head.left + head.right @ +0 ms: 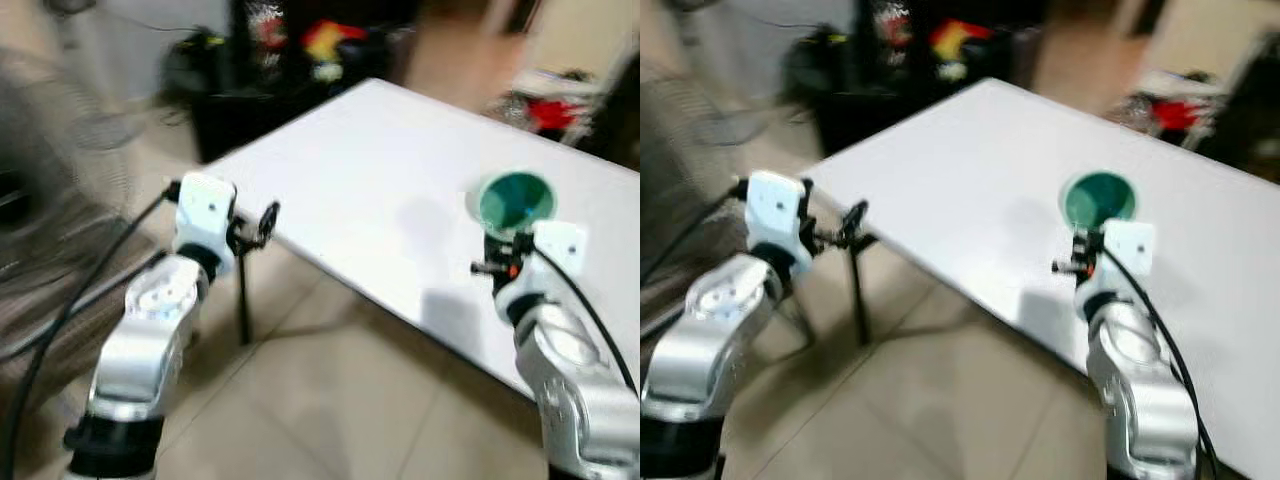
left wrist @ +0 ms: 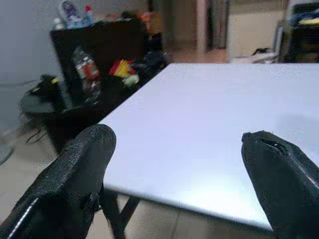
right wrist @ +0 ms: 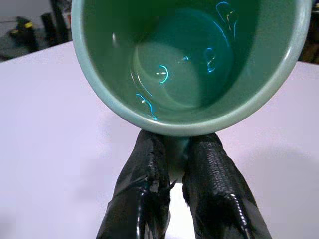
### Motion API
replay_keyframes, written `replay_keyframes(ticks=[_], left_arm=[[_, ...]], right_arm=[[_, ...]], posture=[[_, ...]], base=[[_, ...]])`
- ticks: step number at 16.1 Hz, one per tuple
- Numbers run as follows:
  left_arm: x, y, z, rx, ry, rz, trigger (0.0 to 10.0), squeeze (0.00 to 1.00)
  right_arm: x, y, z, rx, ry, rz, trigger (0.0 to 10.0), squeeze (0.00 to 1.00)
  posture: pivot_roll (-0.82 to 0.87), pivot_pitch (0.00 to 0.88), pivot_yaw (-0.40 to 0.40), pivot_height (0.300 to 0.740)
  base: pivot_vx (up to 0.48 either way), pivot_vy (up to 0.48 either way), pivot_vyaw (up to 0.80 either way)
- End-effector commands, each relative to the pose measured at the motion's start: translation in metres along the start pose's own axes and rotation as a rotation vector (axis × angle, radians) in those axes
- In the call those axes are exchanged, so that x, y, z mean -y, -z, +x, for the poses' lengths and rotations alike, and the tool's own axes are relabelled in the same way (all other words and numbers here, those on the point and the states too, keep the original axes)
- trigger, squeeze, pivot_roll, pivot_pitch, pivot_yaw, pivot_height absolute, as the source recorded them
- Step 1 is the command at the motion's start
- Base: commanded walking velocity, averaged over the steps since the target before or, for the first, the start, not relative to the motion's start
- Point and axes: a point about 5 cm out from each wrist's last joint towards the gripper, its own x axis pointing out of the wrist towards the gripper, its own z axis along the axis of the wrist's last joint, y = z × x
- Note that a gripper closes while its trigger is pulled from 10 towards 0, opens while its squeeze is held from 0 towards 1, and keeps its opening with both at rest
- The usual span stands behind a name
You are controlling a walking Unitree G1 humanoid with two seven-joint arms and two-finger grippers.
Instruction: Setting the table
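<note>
— Where's your green cup [image 1: 515,200]?

— Gripped in your right hand [image 3: 174,164], fingers pinched narrow on its handle — hovering above the white desk [image 1: 370,190], mouth tilted toward you.

— And the other arm?

— Left hand [image 2: 174,164] spread wide, empty, at nine o'clock off the desk's corner.

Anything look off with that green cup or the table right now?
The green cup is tipped, its mouth facing the camera, pinched at the handle by the right hand above the white table. It looks empty and nothing is spilled. The left hand is open near the table's corner.
</note>
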Motion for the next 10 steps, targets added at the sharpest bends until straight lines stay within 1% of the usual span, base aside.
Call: replay_keyframes(ticks=[1,9,10], left_arm=[[-0.0061,0.0001,-0.0005,-0.003,-0.016,0.002,10.0,0.0],[-0.0039,0.0008,0.0035,0.0,0.0,-0.014,10.0,0.0],[-0.0033,0.0008,0.0035,0.0,0.002,-0.017,10.0,0.0]], right_arm=[[-0.0073,-0.0023,0.0003,0.007,-0.028,0.009,10.0,0.0],[-0.0061,-0.0046,0.0013,0.013,-0.04,0.01,10.0,0.0],[-0.0056,-0.0051,0.0011,0.015,-0.045,0.008,10.0,0.0]], posture=[[-0.09,0.0,-0.048,0.74],[-0.1,0.0,-0.044,0.74],[-0.1,0.0,-0.042,0.74]], base=[[0.262,0.0,-0.79],[0.264,0.0,-0.79],[0.27,0.0,-0.51]])
